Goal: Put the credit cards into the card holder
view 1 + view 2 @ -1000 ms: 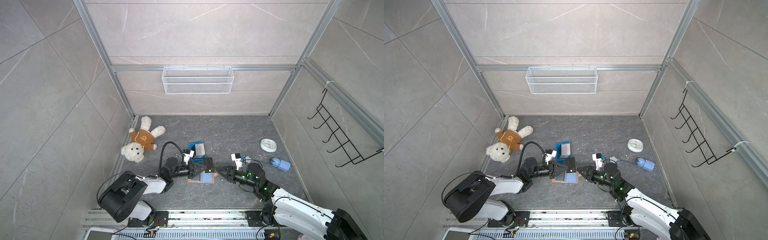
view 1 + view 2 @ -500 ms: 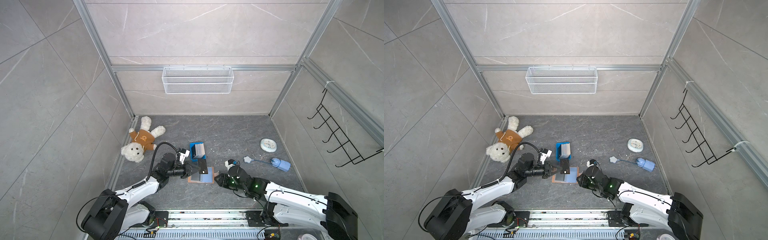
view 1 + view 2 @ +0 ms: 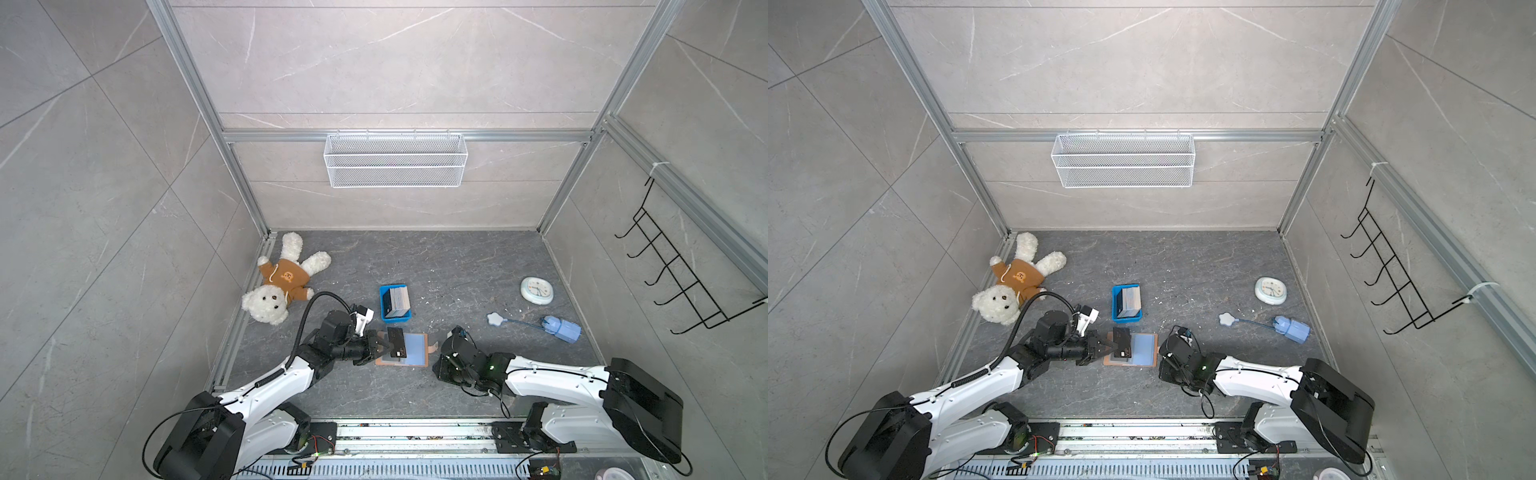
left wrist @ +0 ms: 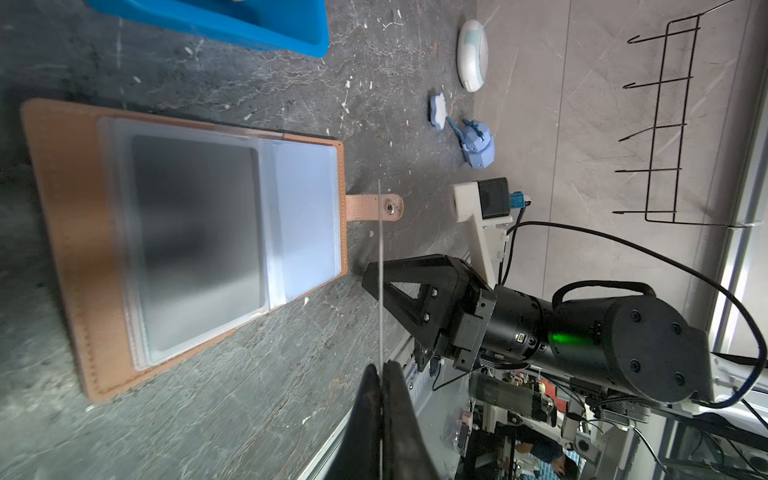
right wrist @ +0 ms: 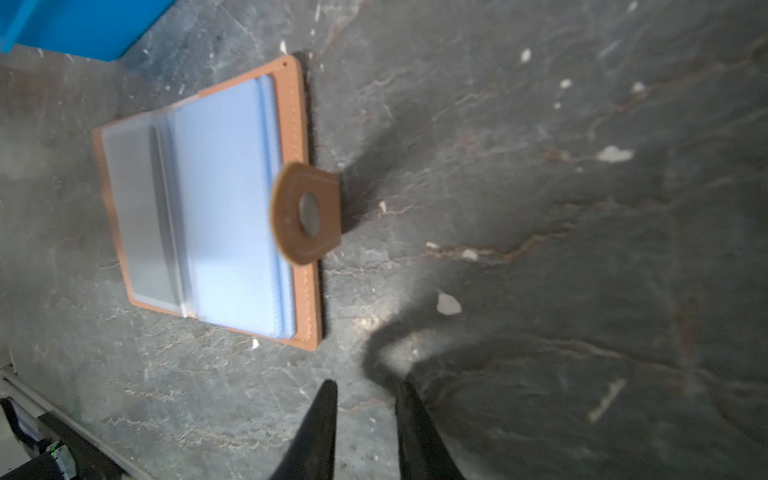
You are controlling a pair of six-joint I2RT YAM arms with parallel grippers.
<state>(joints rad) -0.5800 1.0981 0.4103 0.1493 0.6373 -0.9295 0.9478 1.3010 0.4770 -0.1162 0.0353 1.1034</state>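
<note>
Presently, left gripper (image 3: 384,345): closed tight on a black card (image 3: 397,341), lower centre of both top views. In the left wrist view the fingers (image 4: 399,407) are pressed together and the card is seen edge-on as a thin line, so its face is hidden there.
Black card: held over the left half of the card holder (image 3: 415,351). Pale lettering is made out in a top view. Whether the card touches the sleeves cannot be told.
Card holder: laid open and flat on the grey floor (image 3: 457,270), lower centre of both top views, bluish sleeves (image 4: 303,216) facing up. Its left part is covered by card and gripper from above. A grey patch under one sleeve is blurred, and whether it is a card cannot be told.
Strap (image 4: 374,208): stuck out from the holder's right edge. It is smeared in the right wrist view.
Right gripper (image 5: 365,390): jaws parted by a narrow gap, nothing between them, above bare floor beside the holder. From above its fingertips are hidden under the wrist.
Credit cards (image 3: 398,300): stood on edge in the blue tray (image 3: 395,320), just above the holder in both top views. The tray is cut off by the frame edge in both wrist views.
</note>
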